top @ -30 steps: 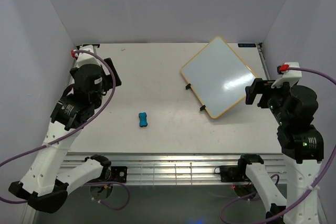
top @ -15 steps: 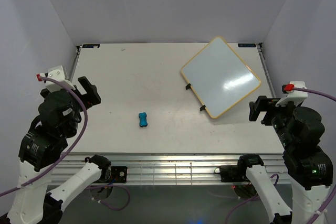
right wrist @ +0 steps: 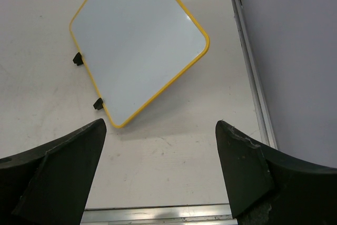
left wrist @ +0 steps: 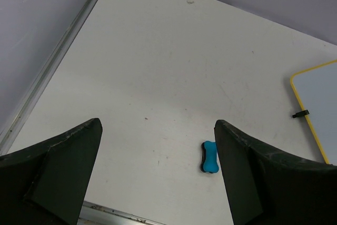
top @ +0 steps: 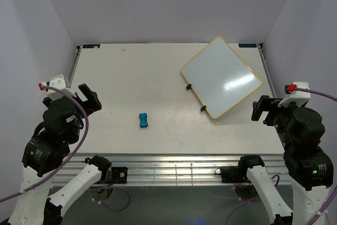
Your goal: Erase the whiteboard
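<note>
The whiteboard (top: pixel 221 77) lies turned like a diamond at the back right of the table, yellow frame, small black feet on its left edge; its white face shows no writing. It also shows in the right wrist view (right wrist: pixel 138 38) and its corner in the left wrist view (left wrist: pixel 318 109). The small blue eraser (top: pixel 143 120) lies near the table's middle front, also in the left wrist view (left wrist: pixel 209 157). My left gripper (top: pixel 88 97) is open and empty, raised at the left edge. My right gripper (top: pixel 261 109) is open and empty, raised at the right front, clear of the board.
The white table (top: pixel 147 77) has metal rails along its left (left wrist: pixel 47 77) and right (right wrist: pixel 250 67) edges and an aluminium front rail (top: pixel 174 164). Purple-grey walls close in on the left, back and right.
Both arms have drawn back from the table toward their bases: the left gripper moved down and left, the right gripper down and right. The whiteboard and eraser have not moved.
</note>
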Motion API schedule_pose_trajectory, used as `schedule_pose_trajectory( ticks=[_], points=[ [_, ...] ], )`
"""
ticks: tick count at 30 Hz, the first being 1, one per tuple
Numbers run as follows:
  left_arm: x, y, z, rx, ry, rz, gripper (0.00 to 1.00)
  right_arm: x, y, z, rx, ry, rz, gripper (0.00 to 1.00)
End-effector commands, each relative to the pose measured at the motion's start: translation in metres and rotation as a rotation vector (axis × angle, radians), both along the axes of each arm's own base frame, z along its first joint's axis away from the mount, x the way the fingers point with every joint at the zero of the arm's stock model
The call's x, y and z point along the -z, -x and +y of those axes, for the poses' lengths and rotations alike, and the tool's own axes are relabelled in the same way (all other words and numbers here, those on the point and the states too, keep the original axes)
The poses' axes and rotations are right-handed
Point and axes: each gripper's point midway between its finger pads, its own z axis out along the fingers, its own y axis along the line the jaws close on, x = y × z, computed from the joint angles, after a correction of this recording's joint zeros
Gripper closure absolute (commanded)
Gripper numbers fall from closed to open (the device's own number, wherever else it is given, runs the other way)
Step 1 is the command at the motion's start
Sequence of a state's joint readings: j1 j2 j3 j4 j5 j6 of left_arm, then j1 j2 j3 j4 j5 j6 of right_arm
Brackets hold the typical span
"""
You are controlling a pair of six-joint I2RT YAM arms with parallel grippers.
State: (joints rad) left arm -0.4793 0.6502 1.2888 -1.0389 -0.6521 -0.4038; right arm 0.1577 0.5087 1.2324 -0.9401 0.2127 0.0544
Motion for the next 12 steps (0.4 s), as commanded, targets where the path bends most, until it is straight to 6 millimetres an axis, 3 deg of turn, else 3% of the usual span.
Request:
schedule_pose_trajectory(
  ticks=[1,12],
  points=[
    [-0.0099,0.0006,0.0065,-0.030,0.007,-0.051,0.02,-0.0159,-0.0033,-0.0025,0.020,-0.012,-0.063,0.10],
    [-0.0059,0.0005,0.0055,-0.017,0.000,-0.060,0.02,-0.0077,-0.0090,0.0035,-0.006,-0.019,-0.044,0.10]
  ],
)
